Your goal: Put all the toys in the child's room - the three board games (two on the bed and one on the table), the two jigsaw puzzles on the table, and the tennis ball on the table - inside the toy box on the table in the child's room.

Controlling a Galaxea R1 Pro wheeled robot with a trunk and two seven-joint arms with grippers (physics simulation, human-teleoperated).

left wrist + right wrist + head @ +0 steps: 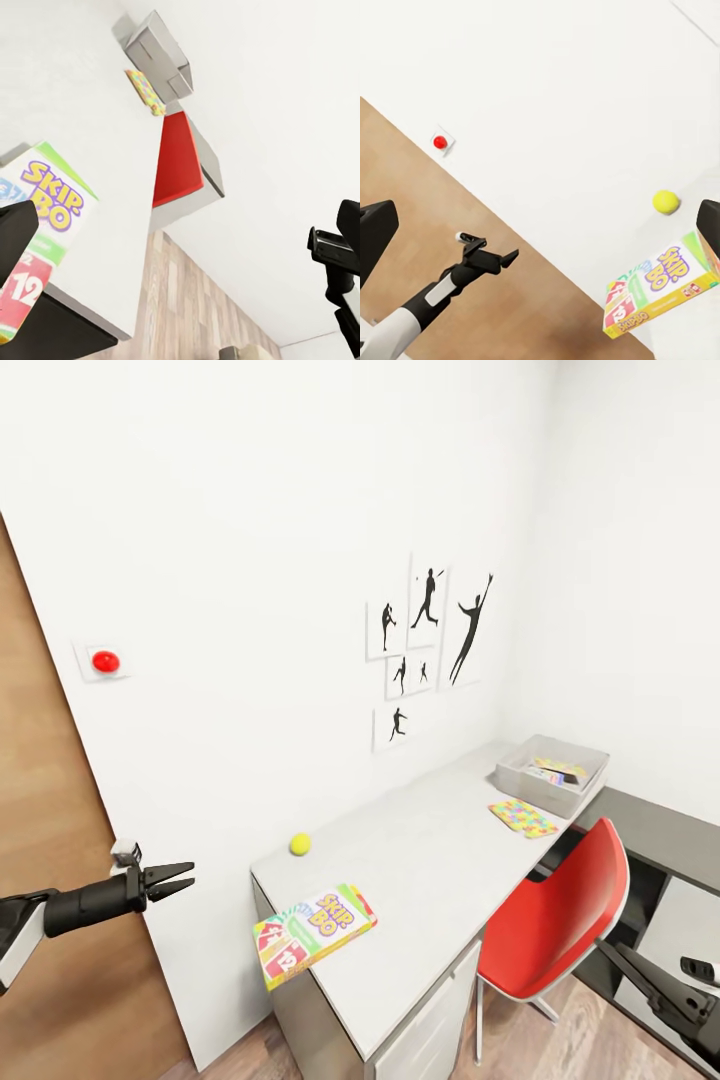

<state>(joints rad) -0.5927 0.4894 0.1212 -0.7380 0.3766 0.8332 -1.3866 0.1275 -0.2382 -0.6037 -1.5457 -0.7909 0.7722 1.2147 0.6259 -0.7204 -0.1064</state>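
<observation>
Our left hand (178, 879) hangs empty, fingers apart, off the bench (430, 860) end by the door; the right hand is empty and open too. The board game (315, 934) overhangs the near corner, tennis ball (300, 844) behind it, puzzle (524, 817) just beside the toy box (590, 770) at the far end. Best, we judge, to pinch the overhanging edge squarely; lid reads "SKIP-BO", "12".

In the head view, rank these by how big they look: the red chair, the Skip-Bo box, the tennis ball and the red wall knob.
1. red chair, largest by far, though it sits farther from the camera than the Skip-Bo box.
2. Skip-Bo box.
3. and 4. red wall knob and tennis ball look nearly alike; not ranked.
</observation>
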